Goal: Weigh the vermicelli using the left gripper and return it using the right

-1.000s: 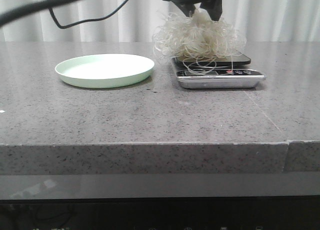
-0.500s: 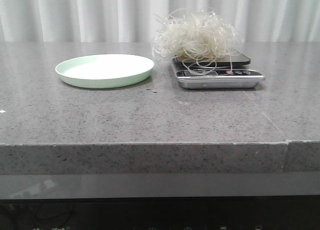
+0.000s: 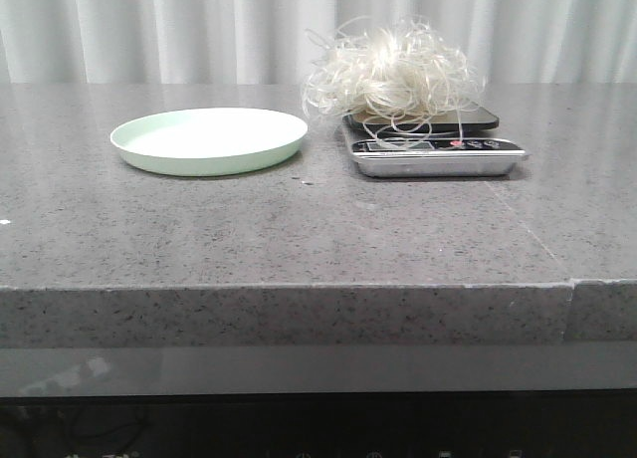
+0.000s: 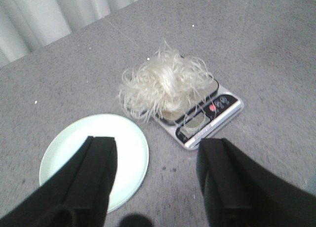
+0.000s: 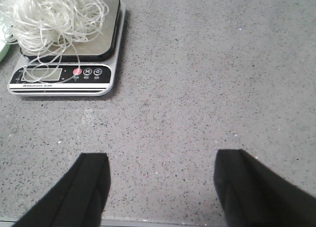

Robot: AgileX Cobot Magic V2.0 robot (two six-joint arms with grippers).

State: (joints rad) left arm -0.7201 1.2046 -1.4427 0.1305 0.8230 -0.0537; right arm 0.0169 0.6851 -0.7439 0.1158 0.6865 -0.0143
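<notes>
The vermicelli point(image 3: 393, 72), a fluffy white tangle, rests on the kitchen scale point(image 3: 436, 155), with strands hanging over its display. It also shows in the left wrist view point(image 4: 165, 84) and in the right wrist view point(image 5: 49, 15). The pale green plate point(image 3: 209, 139) sits empty to the left of the scale. My left gripper point(image 4: 155, 163) is open and empty, high above the table between plate and scale. My right gripper point(image 5: 160, 180) is open and empty, over bare table near the front edge, right of the scale. Neither gripper shows in the front view.
The scale point(image 5: 64, 76) has a silver front with a display and buttons. White curtains point(image 3: 199, 30) hang behind the grey stone table point(image 3: 299, 229). A seam point(image 3: 528, 229) runs through the tabletop at the right.
The left gripper let go of the vermicelli on the scale and rose out of the front view. The tangle has fluffed up slightly.
</notes>
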